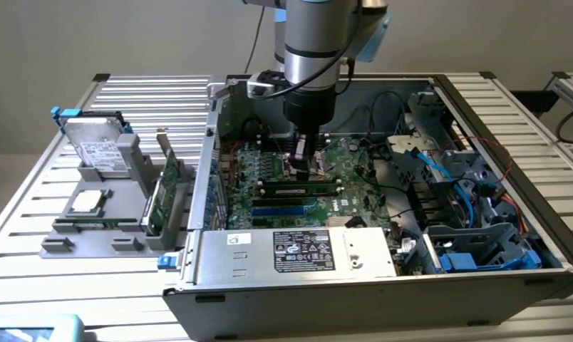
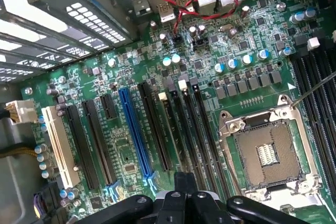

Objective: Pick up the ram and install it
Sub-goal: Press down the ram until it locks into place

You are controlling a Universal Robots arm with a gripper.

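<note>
The ram (image 1: 301,190) is a long thin green stick with dark chips. It stands on edge in a black slot on the motherboard (image 1: 267,167) inside the open computer case. My gripper (image 1: 303,169) hangs straight down just above the ram's middle, and its fingers are shut. Whether the tips touch the stick I cannot tell. In the wrist view the shut gripper (image 2: 184,182) sits over the row of long memory slots (image 2: 194,129), and the ram (image 2: 170,135) shows there as a thin strip seen edge-on.
A grey fixture at the exterior view's left holds a taller green card (image 1: 164,189), a hard drive (image 1: 101,151) and a processor (image 1: 87,201). The power supply (image 1: 286,253) fills the case front. Cables (image 1: 439,167) and drive bays crowd the exterior view's right. An open processor socket (image 2: 268,150) lies beside the slots.
</note>
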